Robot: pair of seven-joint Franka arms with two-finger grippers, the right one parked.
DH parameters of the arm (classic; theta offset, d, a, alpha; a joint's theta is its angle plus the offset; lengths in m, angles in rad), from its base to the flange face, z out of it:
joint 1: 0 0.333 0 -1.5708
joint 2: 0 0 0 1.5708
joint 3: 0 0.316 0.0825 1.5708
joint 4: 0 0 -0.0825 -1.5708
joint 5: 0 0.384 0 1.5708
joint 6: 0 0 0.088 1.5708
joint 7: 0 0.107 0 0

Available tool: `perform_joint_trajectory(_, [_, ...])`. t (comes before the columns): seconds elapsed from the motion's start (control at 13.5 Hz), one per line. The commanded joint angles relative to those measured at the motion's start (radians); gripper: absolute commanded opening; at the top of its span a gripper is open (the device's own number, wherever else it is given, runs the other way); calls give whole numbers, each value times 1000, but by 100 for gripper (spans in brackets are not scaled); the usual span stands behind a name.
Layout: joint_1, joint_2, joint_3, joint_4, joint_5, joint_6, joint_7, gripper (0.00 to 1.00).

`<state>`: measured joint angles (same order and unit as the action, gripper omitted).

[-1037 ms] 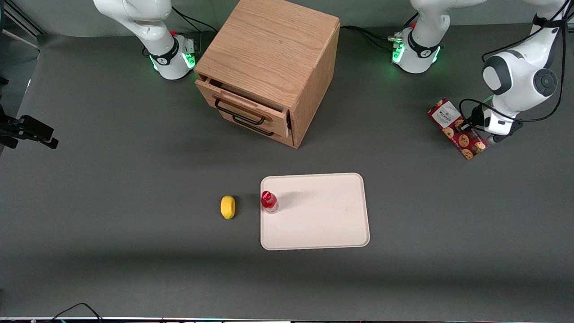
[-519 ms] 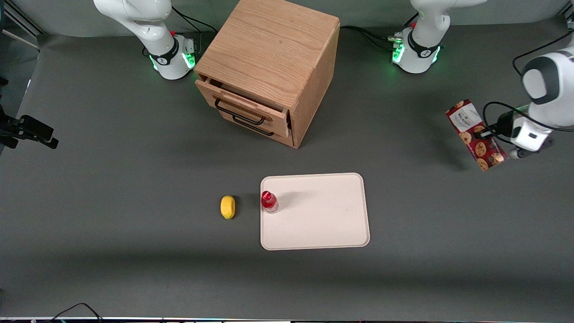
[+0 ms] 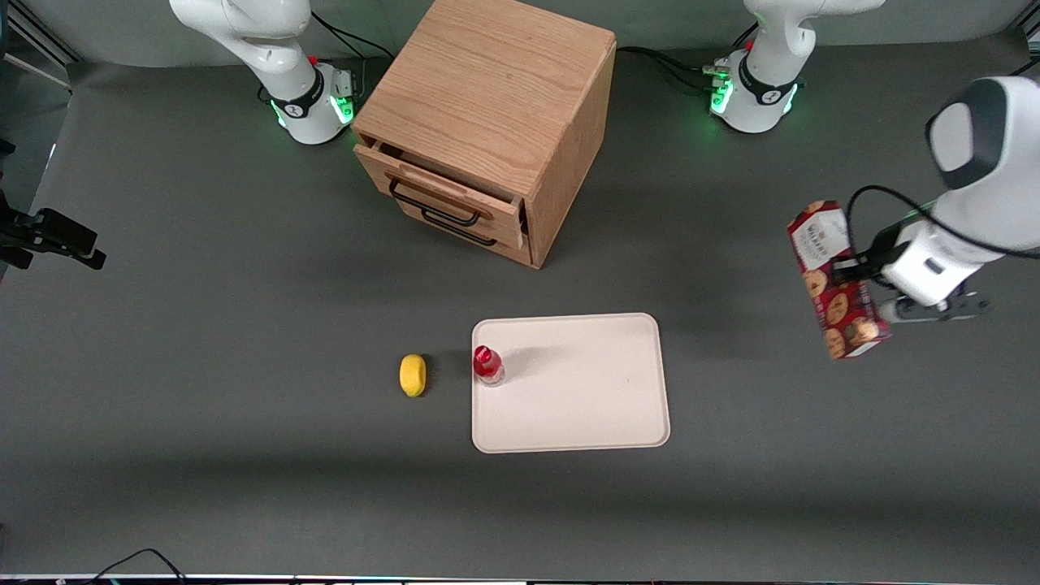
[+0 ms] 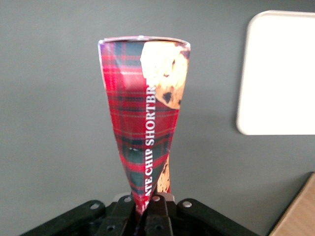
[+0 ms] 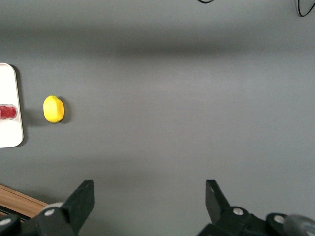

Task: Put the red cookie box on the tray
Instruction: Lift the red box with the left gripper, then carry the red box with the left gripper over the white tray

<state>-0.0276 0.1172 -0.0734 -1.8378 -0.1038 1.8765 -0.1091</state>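
Since a second ago the box (image 3: 835, 280) has been lifted off the table and carried nearer the front camera; half a second ago it was already aloft, and it has since been swung closer to the tray (image 3: 605, 406).

Box noted clamped in the gripper (image 3: 853, 272), fingers closed on its long sides about mid-length. Held clear of the table, white-label end farther from the front camera, cookie-print end nearer. Wrist view: tartan side of box (image 4: 145, 128) seen running away from the gripper (image 4: 144, 211), fingers pinched tight on it, tray corner (image 4: 275, 73) in sight alongside.

Box well apart from tray, toward the working arm's end of the table.

Bottle (image 3: 487, 365), red-capped, stood on the tray at its edge. Lemon (image 3: 413, 374) lain just beside the tray, off it. Cabinet (image 3: 487, 122) farther from the camera than the tray, top drawer (image 3: 439, 195) slightly open.
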Motion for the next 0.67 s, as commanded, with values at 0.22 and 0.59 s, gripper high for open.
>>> perform_joint_trajectory(0.22, [-75,318,-132,290,70,76,-100,0])
perform_joint_trajectory(0.59, [-159,501,-161,285,114,341,-277,0])
